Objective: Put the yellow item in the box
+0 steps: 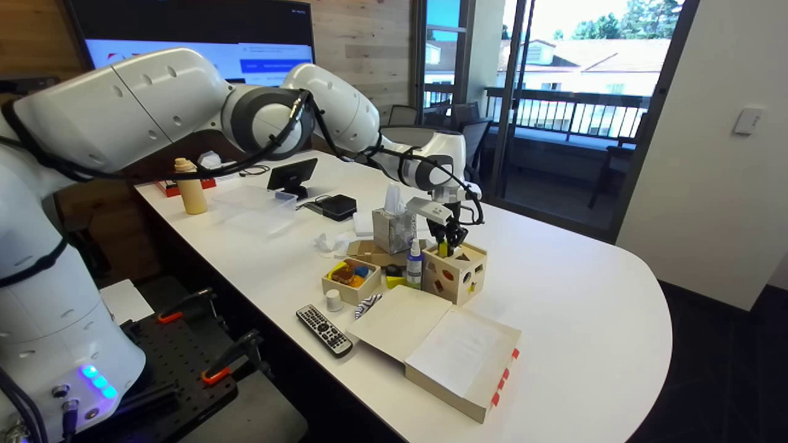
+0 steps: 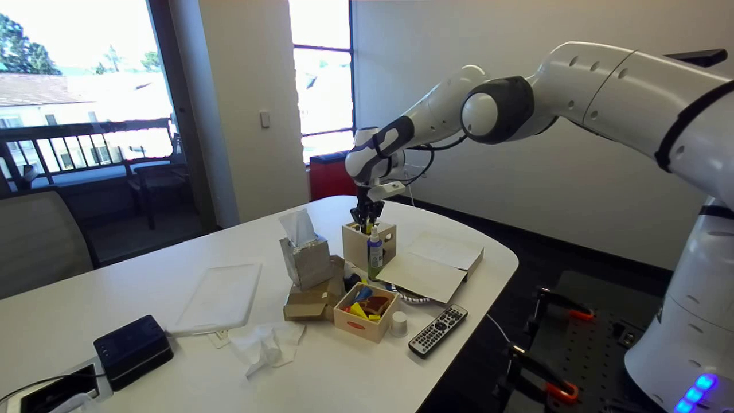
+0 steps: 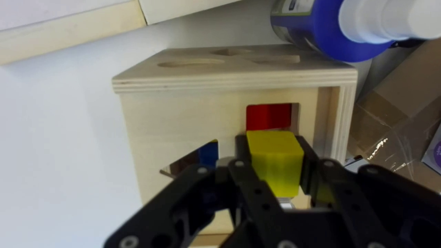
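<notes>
Yellow block (image 3: pixel 275 162) was held over wooden box (image 3: pixel 182 112)

Jaws pinched block's sides above box's top face, by its rectangular hole (image 3: pixel 268 117); touching box or not, couldn't tell; spray bottle (image 1: pixel 414 267) stood just beside box on table (image 1: pixel 566 320)

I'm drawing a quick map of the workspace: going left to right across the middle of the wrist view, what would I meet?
White tabletop, left edge of the wooden box, its triangular hole, a black finger, the yellow block, the other black finger, brown cardboard.
</notes>
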{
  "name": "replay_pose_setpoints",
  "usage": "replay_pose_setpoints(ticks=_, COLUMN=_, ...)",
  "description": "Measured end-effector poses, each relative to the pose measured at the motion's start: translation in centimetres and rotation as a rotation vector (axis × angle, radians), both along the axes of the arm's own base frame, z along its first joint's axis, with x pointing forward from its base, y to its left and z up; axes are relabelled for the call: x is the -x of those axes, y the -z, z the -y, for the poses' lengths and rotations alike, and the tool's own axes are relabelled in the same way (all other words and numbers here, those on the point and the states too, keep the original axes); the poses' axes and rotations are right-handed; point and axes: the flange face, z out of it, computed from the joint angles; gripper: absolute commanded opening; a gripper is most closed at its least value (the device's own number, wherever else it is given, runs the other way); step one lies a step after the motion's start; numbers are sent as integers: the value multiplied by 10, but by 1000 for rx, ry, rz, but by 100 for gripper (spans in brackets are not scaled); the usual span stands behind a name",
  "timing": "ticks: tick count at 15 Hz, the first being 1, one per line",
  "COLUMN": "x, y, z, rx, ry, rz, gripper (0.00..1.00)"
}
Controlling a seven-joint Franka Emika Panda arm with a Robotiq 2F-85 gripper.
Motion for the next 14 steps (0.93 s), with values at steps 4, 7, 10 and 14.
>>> replay_pose_setpoints(ticks=4, x=-2, y=0, z=0, rx=-15, ry=11, rz=14, gripper=9)
replay_pose_setpoints(ticks=7, x=-3, y=0, z=-1, rx=-24, ry=16, rz=20, gripper=9)
replay_pose_setpoints(ticks=10, x=-3, y=0, z=1, rx=-33, ry=24, rz=23, gripper=9)
replay_pose_setpoints(ticks=14, x=-3, y=0, z=2, rx=-43, ry=34, rz=22, gripper=9)
